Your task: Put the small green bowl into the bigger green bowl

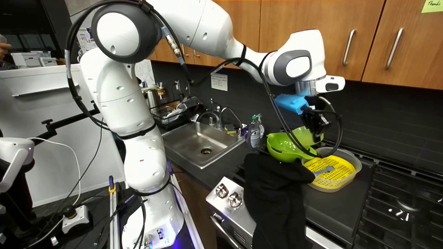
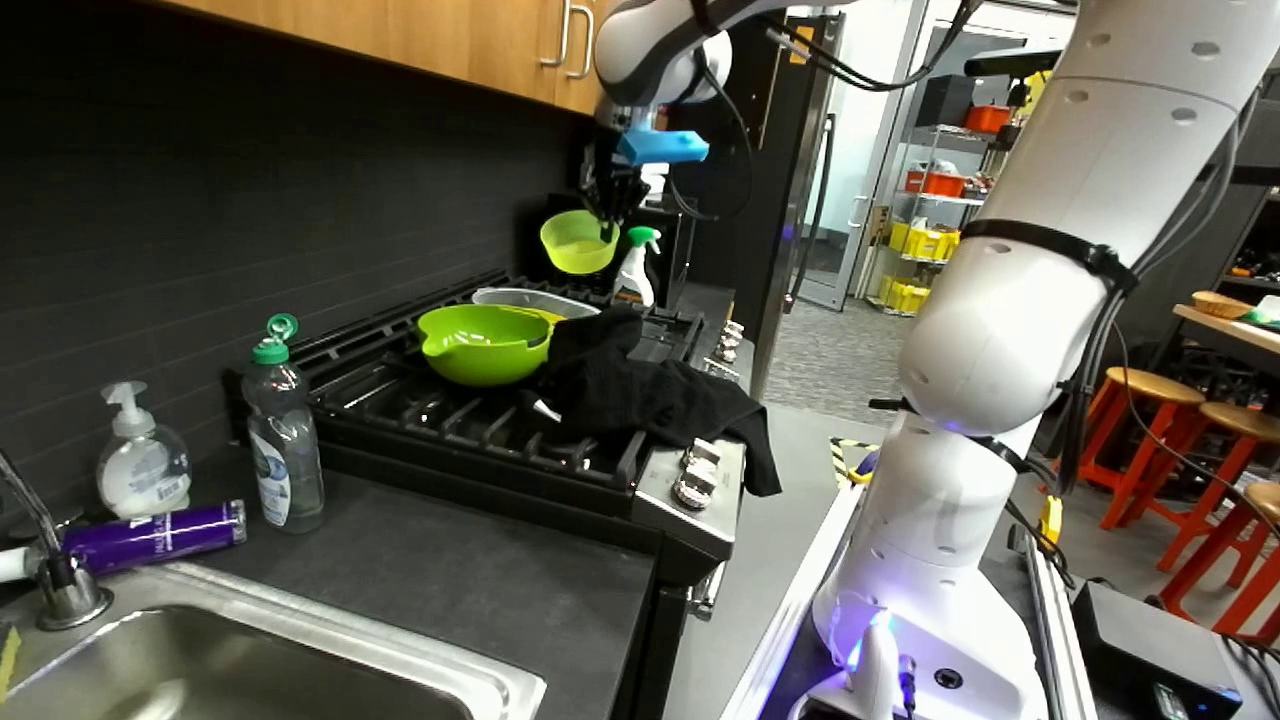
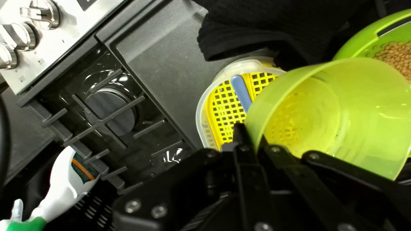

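In an exterior view I saw, on the black metal stovetop, a round bright-green plastic bowl, an oval clear-plastic tub at its four o'clock, and rumpled black cloth at six.

In both exterior views, the white arm is being brightly lit, and a violet-blue glow is being cast on its base. The dark backsplash is being rendered dimly (faint tile lines are being shown), while glints are being returned by the stove knobs. In an exterior view, writing on the wall note is being blurred past legibility. In the wrist view, light is being transmitted through the small green bowl, white glare is being returned by the glossy cooktop, and detail in the black cloth is being lost.
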{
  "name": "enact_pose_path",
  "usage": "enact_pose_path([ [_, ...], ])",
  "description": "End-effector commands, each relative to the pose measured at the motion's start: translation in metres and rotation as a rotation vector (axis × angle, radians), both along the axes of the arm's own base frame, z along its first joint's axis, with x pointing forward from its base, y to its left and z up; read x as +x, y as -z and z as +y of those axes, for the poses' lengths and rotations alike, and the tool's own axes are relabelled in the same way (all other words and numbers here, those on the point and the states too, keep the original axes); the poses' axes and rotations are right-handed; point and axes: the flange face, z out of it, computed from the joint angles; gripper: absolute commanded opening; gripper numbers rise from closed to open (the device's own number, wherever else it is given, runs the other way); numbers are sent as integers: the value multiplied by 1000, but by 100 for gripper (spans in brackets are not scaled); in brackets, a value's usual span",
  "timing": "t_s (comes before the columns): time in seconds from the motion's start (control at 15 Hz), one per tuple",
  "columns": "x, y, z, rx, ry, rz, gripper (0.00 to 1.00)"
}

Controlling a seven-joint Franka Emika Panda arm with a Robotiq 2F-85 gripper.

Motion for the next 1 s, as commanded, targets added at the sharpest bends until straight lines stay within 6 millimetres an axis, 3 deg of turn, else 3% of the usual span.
enact_pose_path([
  [0.0,-8,1,22,-6,-45,-1,0],
  [0.53,-10,44,81,4,-160,98,0],
  [0.93,-5,52,105,-1,-208,120,0],
])
